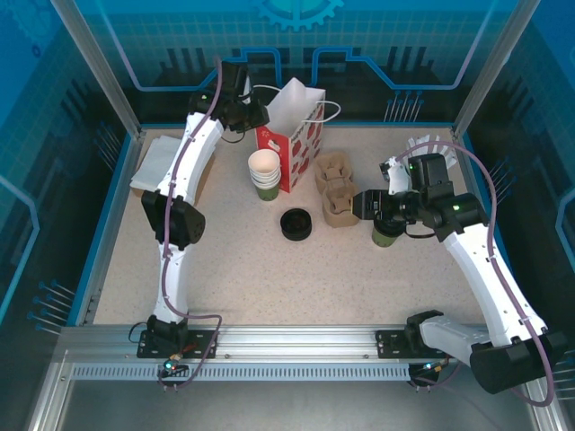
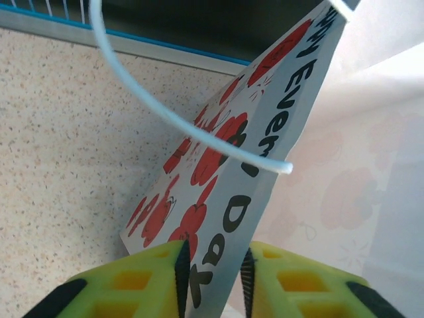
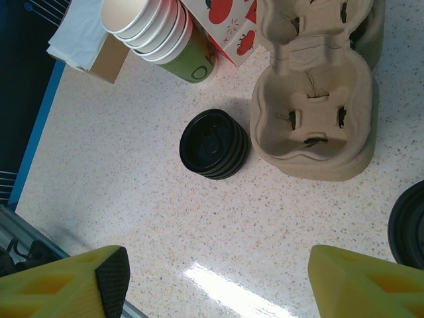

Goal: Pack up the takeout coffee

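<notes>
Frankly, the weak spot is my left tool (image 2: 212,278). It stands narrow around the folded edge of the white paper gift bag with red blotches and black lettering (image 2: 218,165), paper between the pads, and I cannot tell whether they bite yet. If they only graze, I judge the thin wall will slip out once I pull the mouth open. If they pinch too near the corner, the paper may crease or tear, or the light bag may tip on the speckled table (image 2: 59,165). The bag's white cord handle (image 2: 165,112) loops just ahead of this tool and could snag a finger.

My right tool (image 3: 218,275) is wide and holds nothing. The takeout coffee, a small dark green paper cup with a round black plastic lid (image 1: 386,235), stands just outside this tool's right finger, not between the two. Closing from here would catch air or knock the cup over, and a loose lid could mean a spill. Ahead of this tool lie a stack of round black plastic lids (image 3: 214,144) and nested brown pulp cup carriers (image 3: 311,126). Both sit between the cup and the bag, so a low carry could clip them.
</notes>
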Motion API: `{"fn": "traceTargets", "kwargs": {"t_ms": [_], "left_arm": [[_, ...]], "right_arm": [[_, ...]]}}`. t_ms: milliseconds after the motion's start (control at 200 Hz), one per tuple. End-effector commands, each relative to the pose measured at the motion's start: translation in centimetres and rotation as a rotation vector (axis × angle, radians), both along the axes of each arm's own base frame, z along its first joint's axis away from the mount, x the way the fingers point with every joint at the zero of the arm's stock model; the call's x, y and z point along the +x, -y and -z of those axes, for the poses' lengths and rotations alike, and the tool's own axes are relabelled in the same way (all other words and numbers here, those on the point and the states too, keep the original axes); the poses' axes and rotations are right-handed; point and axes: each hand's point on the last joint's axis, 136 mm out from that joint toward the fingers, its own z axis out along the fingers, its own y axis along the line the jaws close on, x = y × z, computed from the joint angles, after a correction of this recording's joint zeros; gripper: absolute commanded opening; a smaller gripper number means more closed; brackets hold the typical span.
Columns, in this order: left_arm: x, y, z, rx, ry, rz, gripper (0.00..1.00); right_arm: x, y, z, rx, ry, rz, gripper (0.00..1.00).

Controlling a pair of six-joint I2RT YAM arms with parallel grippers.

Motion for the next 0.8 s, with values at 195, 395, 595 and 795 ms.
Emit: {"fn": "traceTargets", "kwargs": {"t_ms": [195,395,595,795], "left_arm": [[1.4,-0.3,-2.4,-0.028,0.089,-0.019,0.10],[1.3,-0.1,-4.3,-0.038,0.143,0.000,0.05],[0.1,-0.4,-8.7,-0.045,0.237,0.010,0.04],[-2.6,-1.2,-14.4,-0.070,0.340,-0.003,0.03]], "right_arm": [[-0.7,-0.2,0.5,-0.008,-0.005,-0.021,0.73],[-0.8,0.3,0.7,-0.035,-0.007,-0.004,0.73],[-0.8,0.7,0.9,-0.052,-0.008,0.012,0.74],[-0.7,1.6,1.2,-0.091,-0.016,0.055,0.74]]}}
